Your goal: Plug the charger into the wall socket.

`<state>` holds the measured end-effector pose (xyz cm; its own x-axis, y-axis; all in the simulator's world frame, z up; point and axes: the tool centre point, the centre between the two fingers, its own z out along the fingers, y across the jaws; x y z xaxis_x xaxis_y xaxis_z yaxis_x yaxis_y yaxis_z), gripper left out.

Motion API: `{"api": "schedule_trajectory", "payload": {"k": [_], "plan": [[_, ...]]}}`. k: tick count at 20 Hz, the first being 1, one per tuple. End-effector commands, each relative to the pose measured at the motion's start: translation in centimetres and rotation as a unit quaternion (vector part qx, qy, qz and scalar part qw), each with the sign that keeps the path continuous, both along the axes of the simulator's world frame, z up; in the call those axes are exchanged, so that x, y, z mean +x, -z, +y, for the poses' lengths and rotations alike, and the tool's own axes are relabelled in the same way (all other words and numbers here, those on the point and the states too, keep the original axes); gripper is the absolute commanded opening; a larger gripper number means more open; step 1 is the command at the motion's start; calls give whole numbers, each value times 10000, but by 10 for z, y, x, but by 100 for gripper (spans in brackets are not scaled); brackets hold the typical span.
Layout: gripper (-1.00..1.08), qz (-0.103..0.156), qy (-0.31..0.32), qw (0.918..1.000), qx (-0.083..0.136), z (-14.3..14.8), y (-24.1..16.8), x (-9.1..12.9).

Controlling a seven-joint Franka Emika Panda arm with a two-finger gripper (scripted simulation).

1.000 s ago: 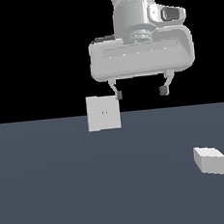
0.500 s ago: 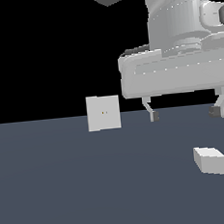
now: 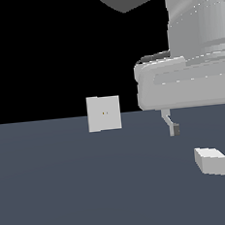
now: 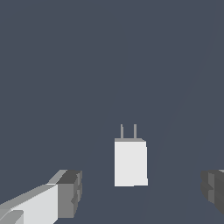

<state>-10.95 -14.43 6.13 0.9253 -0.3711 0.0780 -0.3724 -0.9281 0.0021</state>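
Note:
The charger (image 3: 211, 161) is a small off-white block lying on the dark floor at the exterior view's right. In the wrist view the charger (image 4: 130, 162) shows two thin prongs at one end. It lies below and between my two spread fingers. My gripper (image 4: 142, 194) is open and holds nothing. In the exterior view only one finger (image 3: 173, 128) shows, hanging above the floor to the left of the charger; the other is cut off by the frame edge. The wall socket (image 3: 104, 113) is a flat upright square plate with two tiny dots, standing far to the left.
The dark grey floor (image 3: 68, 187) runs across the lower half of the exterior view, with black background above it. The large grey hand and arm (image 3: 189, 78) fill the upper right of that view.
My gripper has moved to the exterior view's right, away from the socket and over toward the charger, and looks much larger. The charger and the socket have not moved.

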Motion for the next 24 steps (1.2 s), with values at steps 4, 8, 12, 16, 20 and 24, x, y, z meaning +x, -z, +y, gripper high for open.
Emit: {"api": "schedule_trajectory", "payload": {"k": [4, 8, 12, 16, 20, 24], "plan": [[100, -6, -11, 10000, 7, 1, 0, 1], [100, -5, -12, 10000, 7, 1, 0, 1], [100, -5, -12, 10000, 7, 1, 7, 1], [100, -5, -13, 10000, 9, 1, 23, 1], [100, -5, -16, 10000, 11, 2, 40, 1], [100, -5, -16, 10000, 11, 2, 49, 1]]}}
